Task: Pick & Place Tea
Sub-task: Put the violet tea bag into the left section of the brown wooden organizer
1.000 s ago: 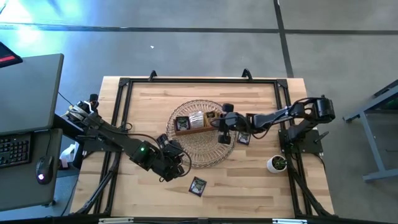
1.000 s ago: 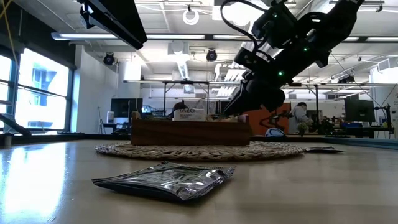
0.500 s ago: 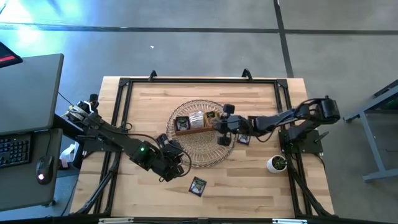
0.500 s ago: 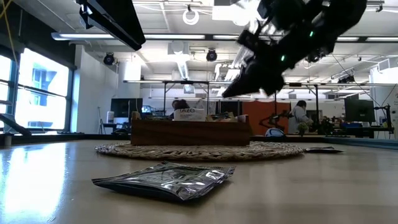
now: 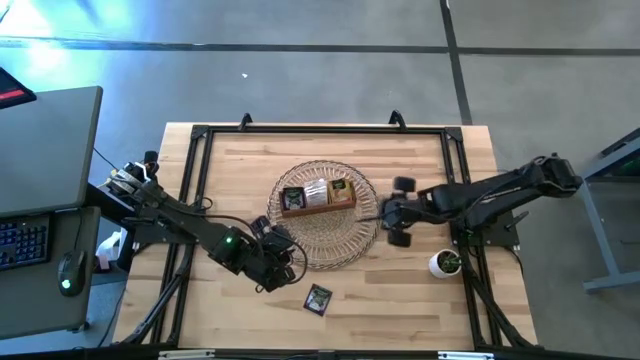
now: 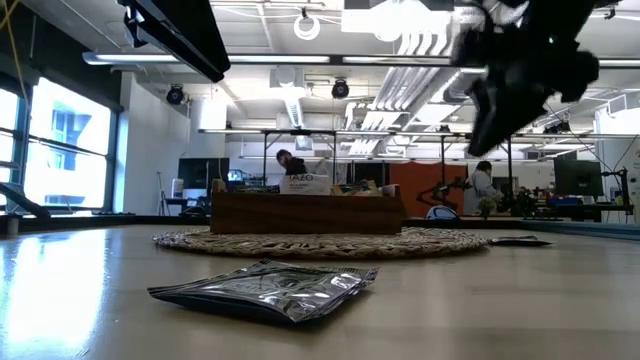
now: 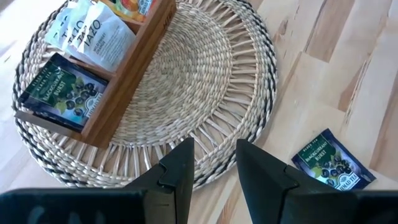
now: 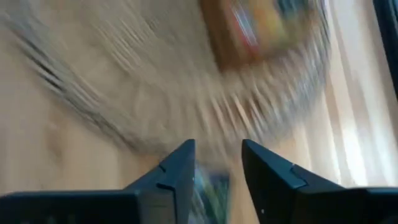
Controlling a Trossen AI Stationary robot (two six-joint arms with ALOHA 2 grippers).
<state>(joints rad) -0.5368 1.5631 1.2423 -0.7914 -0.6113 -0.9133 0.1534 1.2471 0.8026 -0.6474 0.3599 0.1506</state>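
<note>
The left arm reaches in from nine o'clock and bends low. Its left tool sits near six o'clock, its two fingers a little apart, holding nothing. The right arm stretches in from three o'clock. Its right tool has fingers apart too.

Dark blue sachet, brown tray
</note>
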